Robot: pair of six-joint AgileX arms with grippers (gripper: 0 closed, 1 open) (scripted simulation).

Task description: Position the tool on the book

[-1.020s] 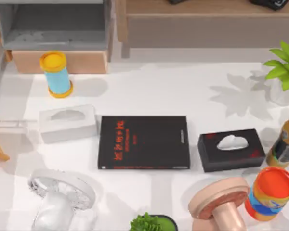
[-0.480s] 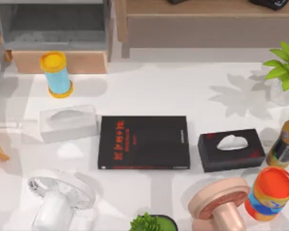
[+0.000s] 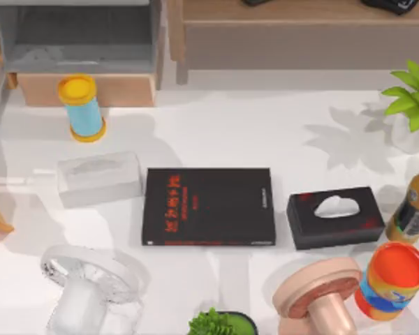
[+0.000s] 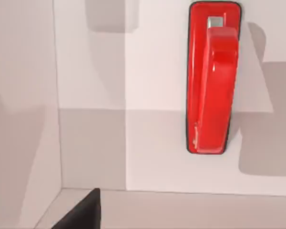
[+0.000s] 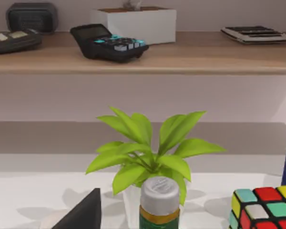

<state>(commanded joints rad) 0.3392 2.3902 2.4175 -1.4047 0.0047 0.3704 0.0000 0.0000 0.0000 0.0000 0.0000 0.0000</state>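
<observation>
The book point(image 3: 208, 206) is large, flat and black with red lettering, and it lies in the middle of the table in the top view. The tool point(image 4: 213, 78), a narrow bright red piece with a small metal tip, lies flat on a white surface straight ahead in the left wrist view. A dark part of my left gripper point(image 4: 81, 213) shows well short of the tool, with bare surface between them. A matching dark part of my right gripper point(image 5: 82, 213) shows in the right wrist view, facing a leafy plant point(image 5: 148, 155).
A white tissue box point(image 3: 98, 178) sits left of the book and a black tissue box point(image 3: 335, 216) sits right of it. A yellow-capped can point(image 3: 82, 108), a white fan point(image 3: 91, 279), a pink stand point(image 3: 318, 293), an orange can point(image 3: 391, 279) and a bottle point(image 3: 413, 209) ring the table.
Shadows on the table's left side have spread and shifted across the white tissue box. The book and the other objects have not moved.
</observation>
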